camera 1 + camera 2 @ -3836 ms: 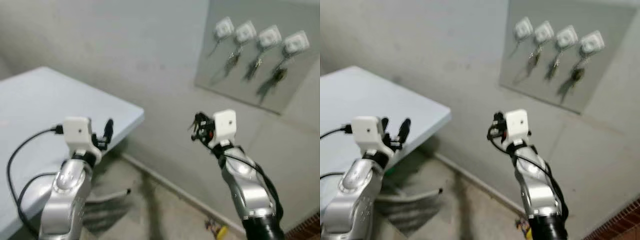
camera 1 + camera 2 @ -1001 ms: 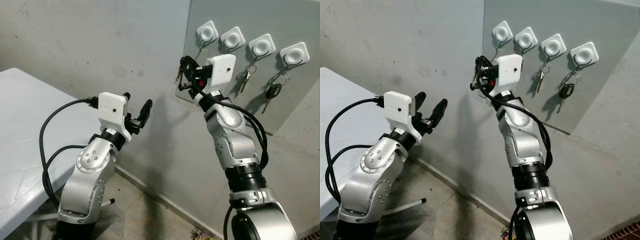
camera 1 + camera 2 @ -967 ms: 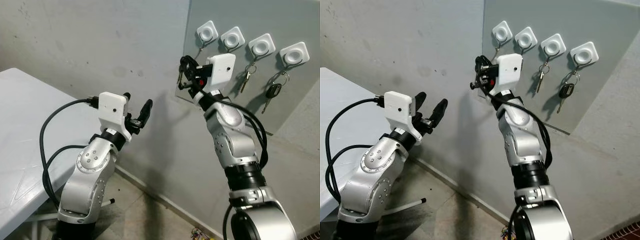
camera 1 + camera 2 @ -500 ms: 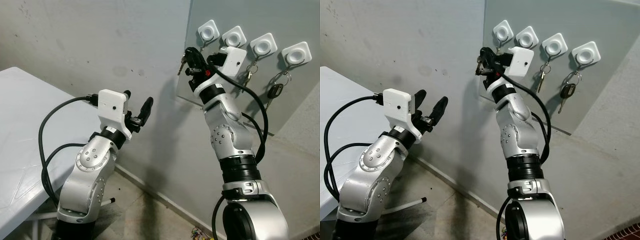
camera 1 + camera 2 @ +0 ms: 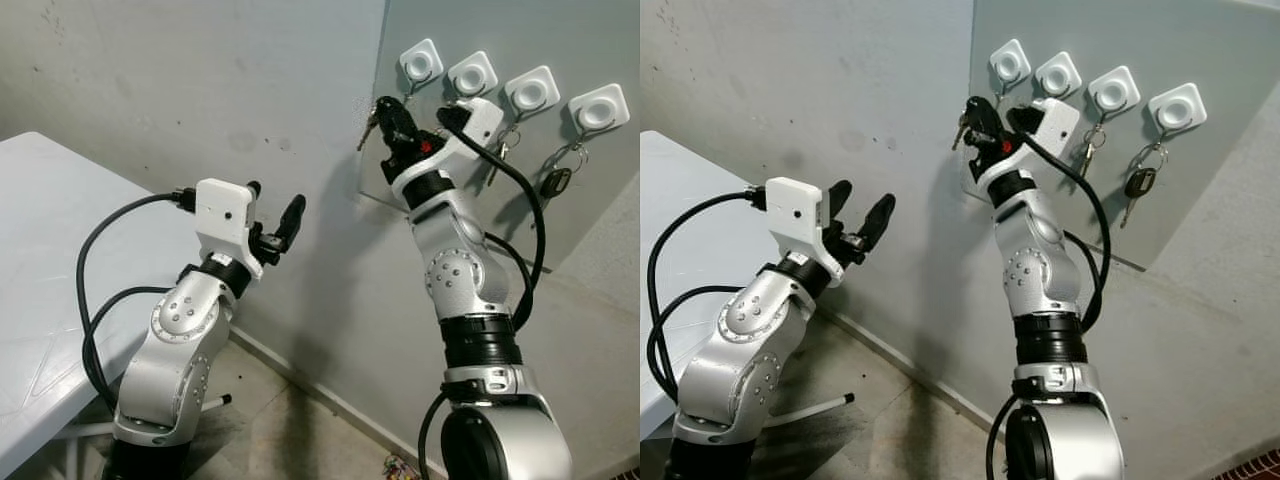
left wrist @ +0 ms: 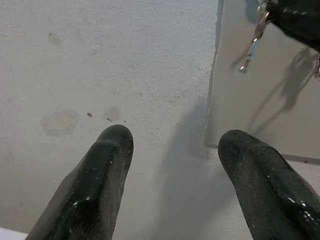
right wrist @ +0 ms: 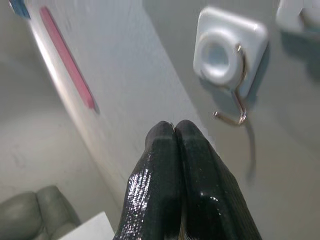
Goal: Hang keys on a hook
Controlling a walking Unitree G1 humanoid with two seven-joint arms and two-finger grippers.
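While the right gripper (image 5: pixel 389 112) was raised to the grey wall panel (image 5: pixel 560 215), its black fingers (image 7: pixel 175 165) were seen pressed together on a small bunch of silver keys (image 5: pixel 367 128), held just below the leftmost white square hook (image 7: pixel 227 55) (its wire hook bare). Keys hung from the other three hooks (image 5: pixel 1112 90). The left gripper (image 5: pixel 859 219) was held out before the grey wall, fingers (image 6: pixel 95 185) apart, beside the white table (image 5: pixel 50 250).

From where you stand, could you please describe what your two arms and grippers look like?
Both arms are silver metal with rounded joint housings and black collars. Each wrist carries a white box-shaped camera module, with black cables looping along the arm. The left gripper and right gripper each have two long, glossy black fingers with rounded tips.
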